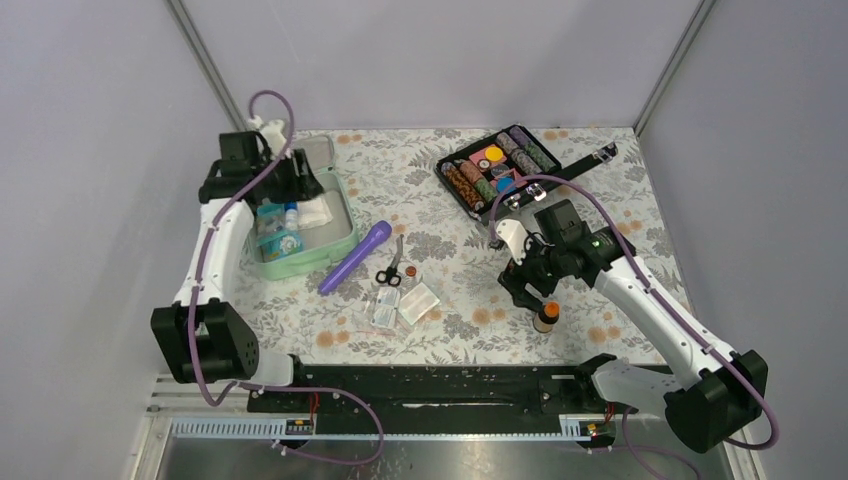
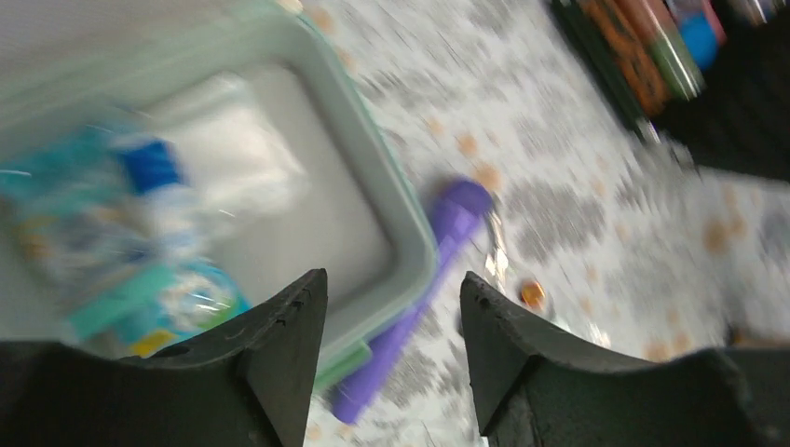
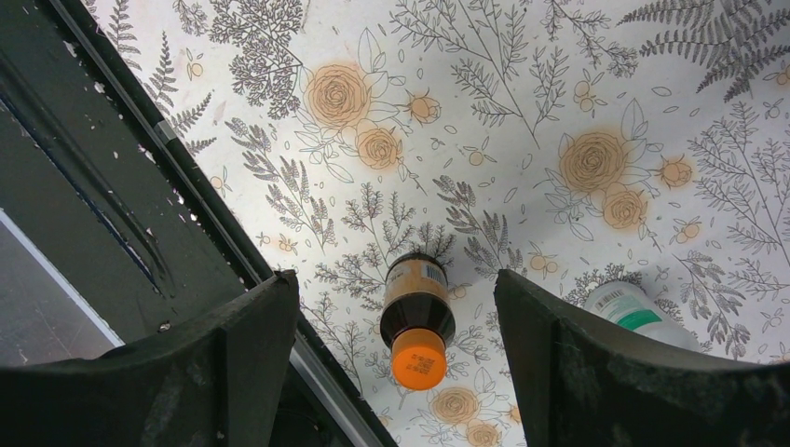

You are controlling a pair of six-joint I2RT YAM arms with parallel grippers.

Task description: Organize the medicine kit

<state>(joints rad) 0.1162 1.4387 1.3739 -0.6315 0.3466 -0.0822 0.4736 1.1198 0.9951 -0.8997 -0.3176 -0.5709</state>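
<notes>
Presently, we find the medicine kit (image 1: 305,262), a pale green box open on top, at the far left of the table (image 1: 450,330), its long side running away from the arm bases. We note a white pad (image 1: 316,212) in its far half and blue-and-white packages (image 1: 276,238) in its near half; the left wrist view is too blurred to identify them further. We see the left gripper (image 1: 291,183) above the far end of the box, its fingers (image 2: 284,326) spread with nothing between them. We locate a purple stick (image 1: 355,257) lying just beside the box's right wall, with scissors (image 1: 390,272) and a few flat packets (image 1: 412,303) near the table's middle. We see a black case (image 1: 498,165) of coloured rolls lying open at the far right. We find the right gripper (image 1: 527,288) low over the near right of the table, jaws wide apart and gripping nothing. We see a brown bottle (image 3: 416,303) with an orange cap between its fingers in the wrist view, touched by neither, and a white bottle (image 3: 626,305) partly hidden behind one finger.
</notes>
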